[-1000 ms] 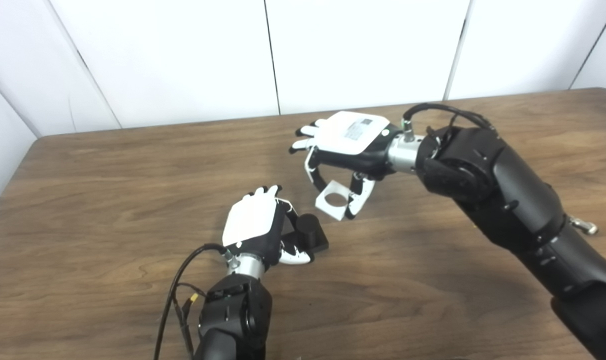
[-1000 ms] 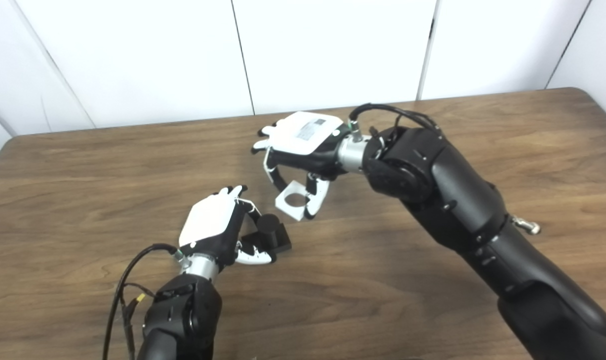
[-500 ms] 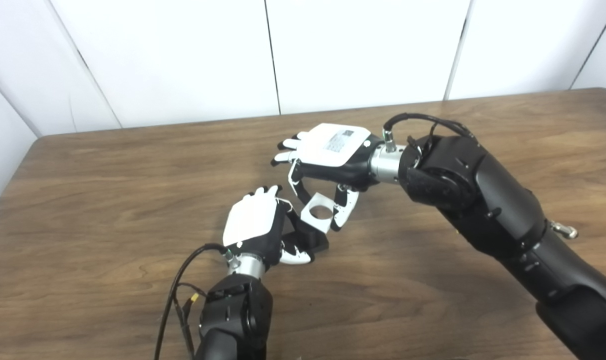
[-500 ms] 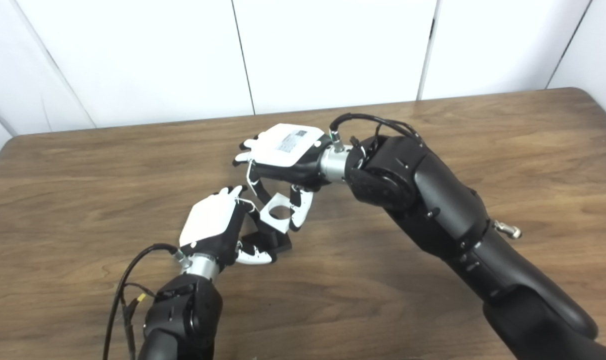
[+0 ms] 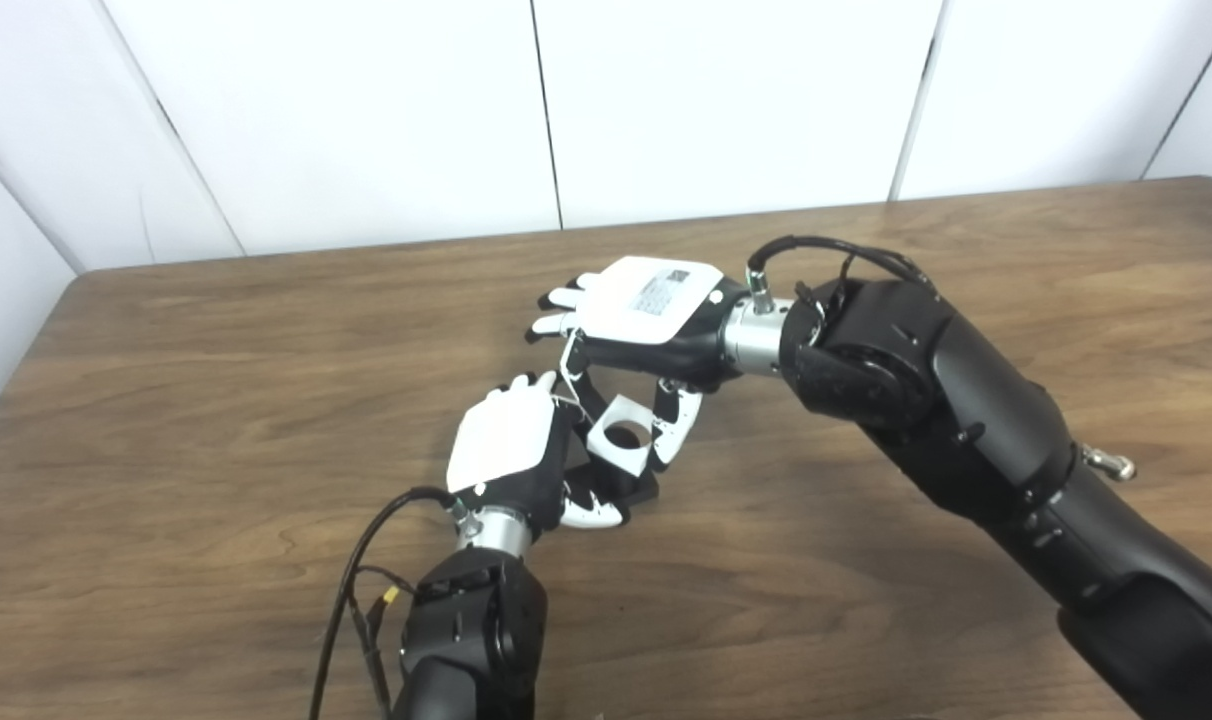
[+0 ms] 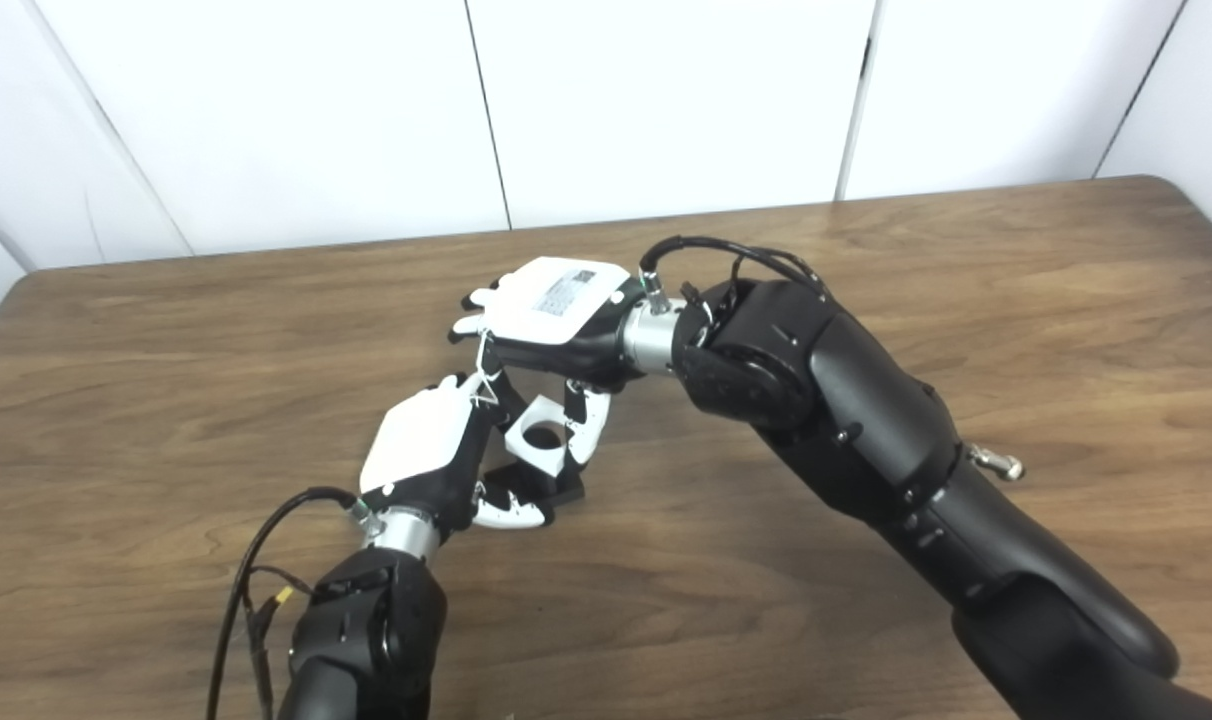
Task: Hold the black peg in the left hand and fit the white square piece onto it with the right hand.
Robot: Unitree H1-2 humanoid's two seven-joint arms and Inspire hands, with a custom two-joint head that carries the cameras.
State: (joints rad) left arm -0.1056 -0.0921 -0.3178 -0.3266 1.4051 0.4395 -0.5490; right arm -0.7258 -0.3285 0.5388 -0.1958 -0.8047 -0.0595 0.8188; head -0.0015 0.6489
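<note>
My left hand rests on the table and is curled around the black peg, whose square base shows under the fingers. The peg's round post is hidden behind the white square piece. That piece has a round hole in its middle and hangs tilted, pinched in my right hand, directly above the peg. Through the hole I see only dark. My right hand's fingertips almost touch the top of my left hand.
The brown wooden table stretches around both hands, with white wall panels behind its far edge. A black cable loops beside my left forearm.
My right hand has carried the white square piece left and down, from clear of the peg to right over it. My left hand has stayed still on the peg.
</note>
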